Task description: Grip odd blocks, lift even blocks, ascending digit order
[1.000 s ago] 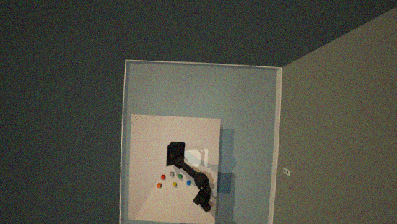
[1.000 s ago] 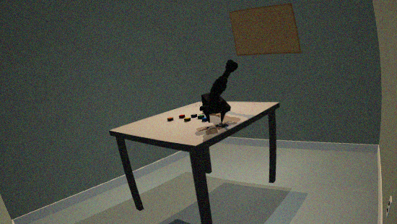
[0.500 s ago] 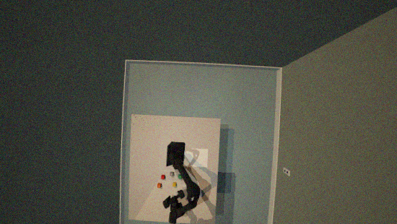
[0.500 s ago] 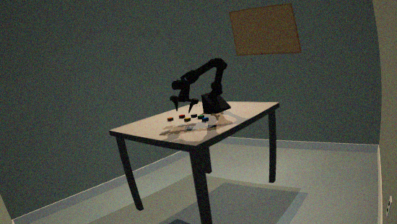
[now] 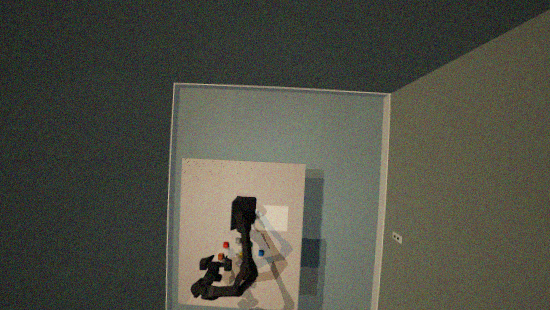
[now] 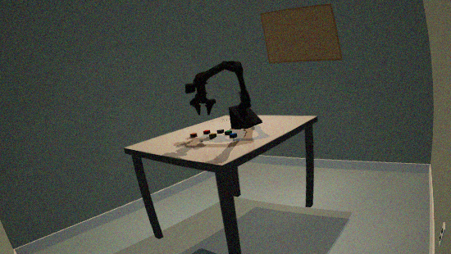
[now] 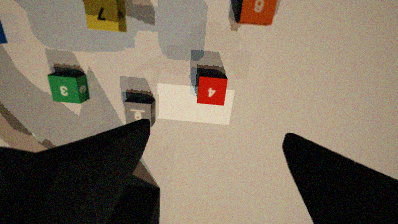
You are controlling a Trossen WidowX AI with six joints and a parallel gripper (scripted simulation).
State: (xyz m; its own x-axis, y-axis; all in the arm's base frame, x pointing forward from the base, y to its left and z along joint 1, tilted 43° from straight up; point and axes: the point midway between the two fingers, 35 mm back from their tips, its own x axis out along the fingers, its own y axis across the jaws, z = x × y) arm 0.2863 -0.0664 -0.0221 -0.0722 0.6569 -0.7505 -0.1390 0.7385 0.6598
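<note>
My gripper (image 5: pixel 217 262) (image 6: pixel 204 114) (image 7: pixel 216 132) is open and empty, high above the table. A red block (image 5: pixel 226 245) (image 6: pixel 207 132) (image 7: pixel 211 91) shows an upside-down 4. A grey block (image 5: pixel 238 240) (image 6: pixel 220 131) (image 7: pixel 138 111) near the left fingertip in the wrist view shows a blurred digit with a bar. A green block (image 6: pixel 228 133) (image 7: pixel 65 89) shows 3; the arm hides it in the top view. A yellow block (image 6: pixel 212 135) (image 7: pixel 104 15) shows 7. An orange block (image 6: pixel 193 135) (image 7: pixel 257 11) has a 6 or 9. The digit on the blue block (image 5: pixel 261 253) (image 6: pixel 233 135) is not readable.
The blocks stand apart on the pale table (image 5: pixel 205 180) (image 6: pixel 283 123). The arm's base is at the table's back in the exterior view, beyond the blocks. Shadows of the arm cross the table. A brown board (image 6: pixel 301 34) hangs on the wall.
</note>
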